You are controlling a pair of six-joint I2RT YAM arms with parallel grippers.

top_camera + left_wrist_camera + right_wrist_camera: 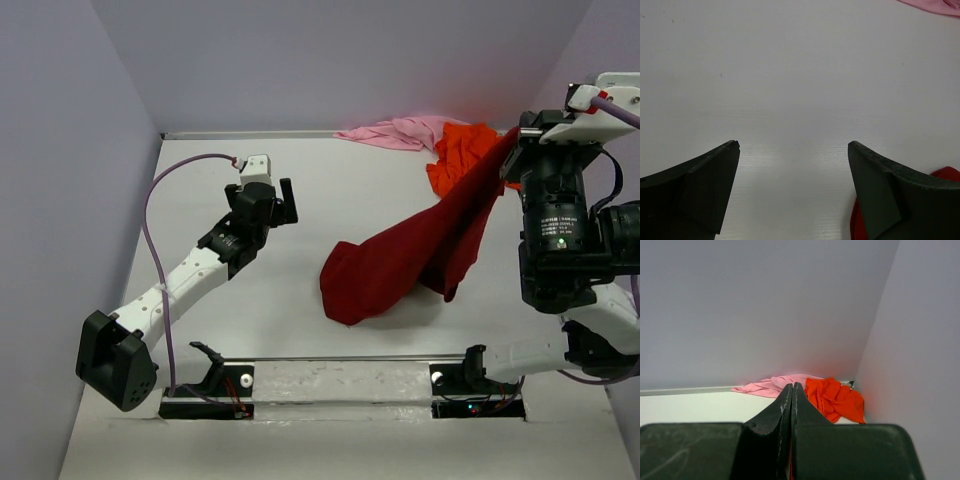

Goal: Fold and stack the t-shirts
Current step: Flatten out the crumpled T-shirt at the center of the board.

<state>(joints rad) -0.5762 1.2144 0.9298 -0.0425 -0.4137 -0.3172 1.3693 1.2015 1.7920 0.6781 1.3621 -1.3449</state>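
Cloth: limp, light, likely to slip from a thin pinch. Your right fingers (785,410) are clamped on one edge of the crimson t-shirt (400,260); its tail is bunched on the counter (300,340) below them. Your left fingers (700,190) are spread and empty; take a hanging corner to their right. Beyond the right fingers: orange t-shirt (835,397), pink t-shirt (775,385).

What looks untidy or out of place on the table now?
Nothing looks damaged. The pink t-shirt and the orange t-shirt lie crumpled in the far right corner. The dark red t-shirt hangs slantwise from the shut right pincer, its lower end bunched on the table.
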